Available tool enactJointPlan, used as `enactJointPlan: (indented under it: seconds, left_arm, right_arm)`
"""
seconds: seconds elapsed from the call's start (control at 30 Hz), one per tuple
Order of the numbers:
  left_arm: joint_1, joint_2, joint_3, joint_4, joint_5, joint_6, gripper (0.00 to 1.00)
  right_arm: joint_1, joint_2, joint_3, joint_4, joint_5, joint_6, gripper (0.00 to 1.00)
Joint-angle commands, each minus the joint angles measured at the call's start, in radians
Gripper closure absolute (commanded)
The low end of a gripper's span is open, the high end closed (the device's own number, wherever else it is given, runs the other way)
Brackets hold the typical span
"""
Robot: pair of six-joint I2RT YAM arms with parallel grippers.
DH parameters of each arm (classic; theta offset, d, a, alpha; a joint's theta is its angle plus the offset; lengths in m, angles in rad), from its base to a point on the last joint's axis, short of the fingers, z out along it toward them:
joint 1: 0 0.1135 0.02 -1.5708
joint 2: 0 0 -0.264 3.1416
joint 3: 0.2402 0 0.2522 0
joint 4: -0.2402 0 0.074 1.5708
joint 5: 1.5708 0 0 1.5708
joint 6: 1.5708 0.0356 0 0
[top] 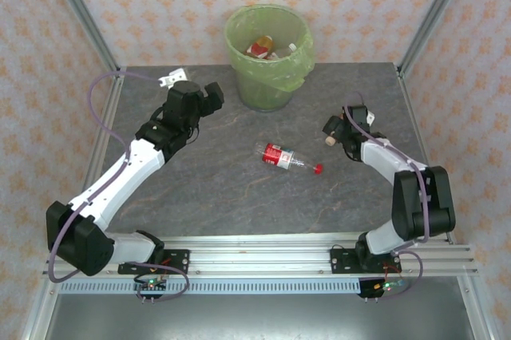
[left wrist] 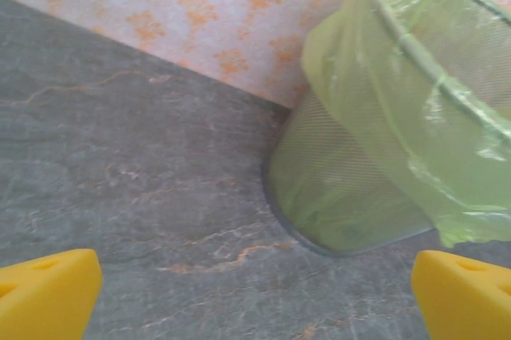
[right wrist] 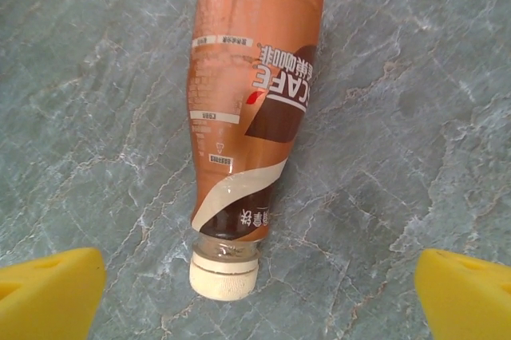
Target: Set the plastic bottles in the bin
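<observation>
On their sides, red-labelled bottle (top: pixel 283 156) and brown-labelled bottle (right wrist: pixel 247 116); upright green-lined bin (top: pixel 267 88), more bottles (top: pixel 263 49) inside.

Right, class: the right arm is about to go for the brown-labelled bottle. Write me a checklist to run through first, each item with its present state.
1. Right gripper open: ok, fingers wide apart.
2. Brown-labelled bottle lined up between the fingers: ok, lying flat, cap nearest the gripper.
3. Nothing touching that bottle: ok.
4. Bin upright with room inside: ok, a few bottles lie in it.
5. Left gripper out of the way: ok, open, beside the bin.
6. Gripper's height above the bottle: cannot tell.
</observation>
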Motion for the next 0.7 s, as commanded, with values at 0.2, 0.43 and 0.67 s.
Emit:
enactJointPlan:
  seconds: [0.2,0.43,0.67]
  left_arm:
    - [0.024,-0.056,-0.066,-0.064,-0.107,-0.083,0.0]
    - [0.03,-0.051,-0.07,-0.066,-0.116,-0.1,0.0]
    - [0.034,-0.042,-0.056,-0.085,-0.118,-0.091,0.0]
  right_arm:
    - [0.028,0.159,0.16,-0.13,0.09,0.032,0.05]
    - [0.069,0.278,0.255,-0.183,0.189,0.065,0.1]
    - [0.077,0.288,0.212,-0.092,0.243,0.159,0.18]
